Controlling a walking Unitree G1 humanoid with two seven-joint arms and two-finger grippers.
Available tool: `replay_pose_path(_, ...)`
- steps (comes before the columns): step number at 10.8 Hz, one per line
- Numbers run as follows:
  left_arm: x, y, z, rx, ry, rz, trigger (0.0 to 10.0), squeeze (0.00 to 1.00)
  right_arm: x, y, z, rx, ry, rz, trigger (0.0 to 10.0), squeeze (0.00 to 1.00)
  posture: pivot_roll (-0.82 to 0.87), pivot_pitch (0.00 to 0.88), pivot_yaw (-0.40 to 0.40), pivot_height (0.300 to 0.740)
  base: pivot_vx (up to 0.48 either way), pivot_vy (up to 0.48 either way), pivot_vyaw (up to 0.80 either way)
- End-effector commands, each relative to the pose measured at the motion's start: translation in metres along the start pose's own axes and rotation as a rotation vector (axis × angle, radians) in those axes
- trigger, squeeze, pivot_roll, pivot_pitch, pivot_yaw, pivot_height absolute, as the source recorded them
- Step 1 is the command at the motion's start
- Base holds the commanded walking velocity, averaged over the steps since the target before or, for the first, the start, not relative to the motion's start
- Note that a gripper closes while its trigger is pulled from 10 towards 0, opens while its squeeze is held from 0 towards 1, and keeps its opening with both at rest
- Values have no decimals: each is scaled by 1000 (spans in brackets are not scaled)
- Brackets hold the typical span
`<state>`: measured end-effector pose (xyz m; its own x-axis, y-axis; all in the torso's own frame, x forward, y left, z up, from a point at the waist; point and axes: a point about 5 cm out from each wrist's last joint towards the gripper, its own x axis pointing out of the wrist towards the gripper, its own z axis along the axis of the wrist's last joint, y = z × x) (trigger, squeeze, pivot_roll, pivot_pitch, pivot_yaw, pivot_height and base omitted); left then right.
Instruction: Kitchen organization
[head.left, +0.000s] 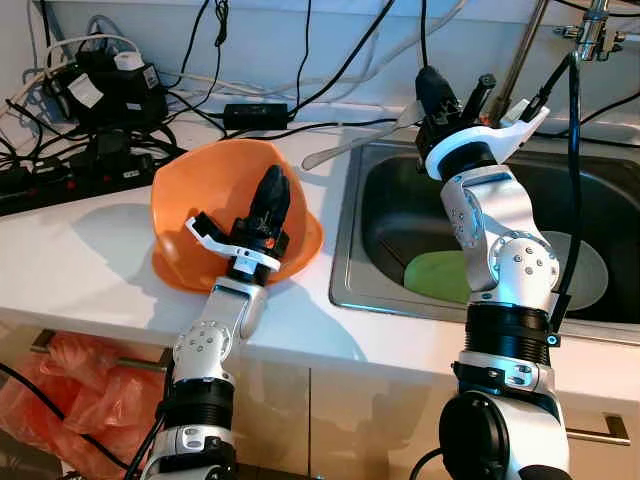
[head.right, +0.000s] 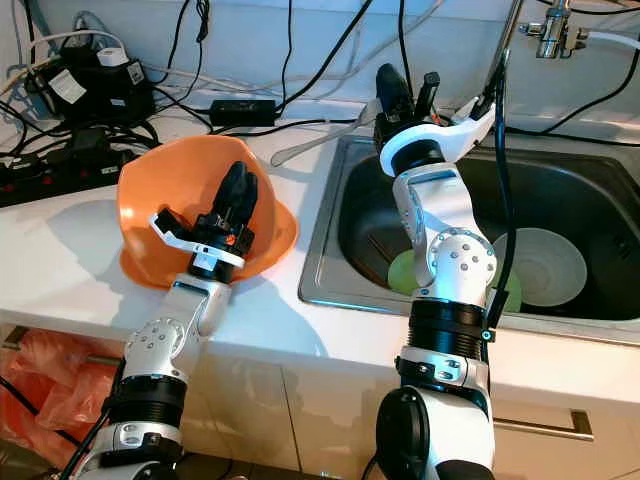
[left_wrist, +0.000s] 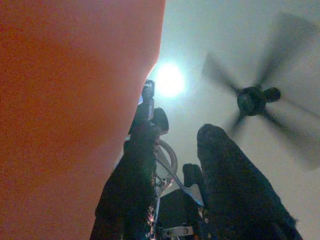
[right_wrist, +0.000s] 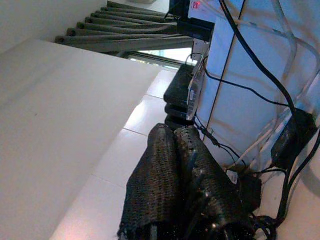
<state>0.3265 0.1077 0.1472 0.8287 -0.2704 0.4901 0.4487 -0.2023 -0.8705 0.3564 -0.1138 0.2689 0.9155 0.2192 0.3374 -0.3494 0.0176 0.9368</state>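
The orange bowl (head.left: 200, 215) is tipped up on the white bench (head.left: 70, 270), just left of the sink (head.left: 370, 180), its open side facing the sink and me. My left gripper (head.left: 272, 195) reaches into that opening; in the left wrist view one finger (left_wrist: 130, 185) lies against the orange wall while the other stands apart from it, so I judge the gripper is narrowly parted with the rim beside its fingers, not pinched between them.

My right gripper (head.right: 405, 90) is raised above the sink's back left corner, holding the pale spoon (head.right: 310, 145) in the air; its fingers (right_wrist: 165, 175) are pressed together on it. Down in the sink lie a green plate (head.left: 440, 275) and a white plate (head.right: 545, 265). Left of the bowl, at the wall, sits a tangle of cables (head.left: 90, 100) and power strips.

I take this as the step of reaching into the bowl.
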Motion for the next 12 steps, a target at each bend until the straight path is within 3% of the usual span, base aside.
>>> replay_pose_path(1,115,-89,-7,847,-13,78,10000,0,-2,-6,-6,37,-2,-11,0,0,62,122,17,723,0,0,0)
replay_pose_path(4,115,-89,-7,847,-13,78,10000,0,-2,-6,-6,37,-2,-11,0,0,62,122,17,723,0,0,0)
replay_pose_path(5,99,-82,24,1155,7,192,10000,0,-4,-21,17,-159,-51,-82,10000,0,68,0,0,723,0,0,0)
replay_pose_path(6,77,-74,58,1444,24,335,10000,0,-10,-38,48,-409,-94,-170,10000,0,68,0,0,723,0,0,0)
replay_pose_path(7,72,-73,64,1496,23,367,10000,0,-13,-40,57,-459,-107,-192,10000,0,69,0,0,723,0,0,0)
replay_pose_path(11,79,-88,64,1501,-9,327,10000,0,-10,-41,60,-482,-110,-183,10000,0,71,0,0,723,0,0,0)
replay_pose_path(12,82,-95,61,1544,-2,292,10000,0,-10,-42,61,-490,-115,-183,10000,0,72,0,0,723,0,0,0)
